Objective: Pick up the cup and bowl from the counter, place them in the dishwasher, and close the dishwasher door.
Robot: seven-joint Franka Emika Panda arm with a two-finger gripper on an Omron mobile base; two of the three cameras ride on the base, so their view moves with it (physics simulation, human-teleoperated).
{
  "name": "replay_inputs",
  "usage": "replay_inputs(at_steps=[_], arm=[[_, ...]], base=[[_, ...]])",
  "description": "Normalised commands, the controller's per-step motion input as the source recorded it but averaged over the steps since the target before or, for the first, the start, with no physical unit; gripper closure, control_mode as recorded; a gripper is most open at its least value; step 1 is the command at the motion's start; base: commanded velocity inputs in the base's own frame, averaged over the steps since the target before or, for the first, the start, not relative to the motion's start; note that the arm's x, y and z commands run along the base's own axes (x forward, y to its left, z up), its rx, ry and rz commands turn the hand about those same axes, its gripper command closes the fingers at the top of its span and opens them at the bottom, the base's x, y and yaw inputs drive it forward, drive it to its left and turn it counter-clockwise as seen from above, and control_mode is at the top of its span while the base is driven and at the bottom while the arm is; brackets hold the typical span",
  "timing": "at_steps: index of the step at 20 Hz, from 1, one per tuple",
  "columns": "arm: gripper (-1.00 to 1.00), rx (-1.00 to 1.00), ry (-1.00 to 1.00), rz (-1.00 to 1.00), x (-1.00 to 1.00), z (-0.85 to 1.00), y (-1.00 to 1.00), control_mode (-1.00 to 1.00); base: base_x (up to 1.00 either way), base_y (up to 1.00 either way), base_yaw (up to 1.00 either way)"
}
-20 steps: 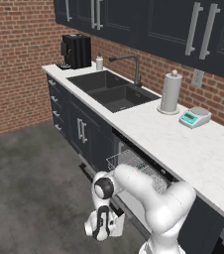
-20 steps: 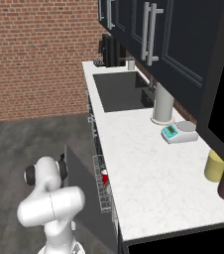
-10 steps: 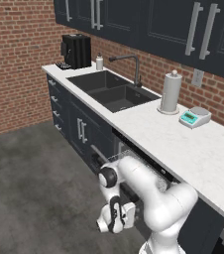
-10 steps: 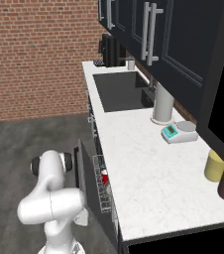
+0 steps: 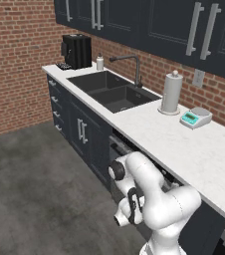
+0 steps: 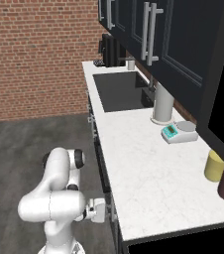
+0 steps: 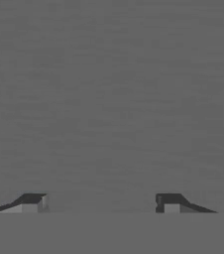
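Handling is now concerning mostly the dishwasher door, a wide flat dark panel under the desk. I am judging it as stiff and rather heavy, turning on its bottom hinge, with a smooth face that is probably offering little friction. A flat push high on the panel, far from the hinge, is looking like the best way; pinching is not needed. From the left base view the door is standing nearly upright, but I cannot tell if it is latching fully or leaving a thin gap at the top.

The cup and the bowl are light, hard and a little slippery things, I am supposing. I cannot tell where they are lying; my judgement is that they are sitting inside the dishwasher, behind the door.

The gripper is hanging low in front of the dishwasher and is facing the door. Its jaws are standing wide apart and are holding nothing.

The floor is showing a dull grey, rough-looking texture. The white stone desk is carrying a paper-towel roll and a small kitchen scale beside the sink, with a black coffee machine at the far end. Brick wall and dark upper cabinets are closing the room behind.
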Motion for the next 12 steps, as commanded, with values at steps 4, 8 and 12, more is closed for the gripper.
replay_inputs(at_steps=[4, 8, 12], arm=[[-1.0, 0.0, 0.04, 0.06, 1.0, 0.06, -1.0, -1.0], [-1.0, 0.0, 0.07, 0.06, 1.0, 0.0, -1.0, -1.0], [-1.0, 0.0, 0.05, 0.07, 1.0, 0.0, -0.95, -1.0]], base=[[0.0, 0.0, 0.0], [0.0, 0.0, 0.0], [0.0, 0.0, 0.0]])
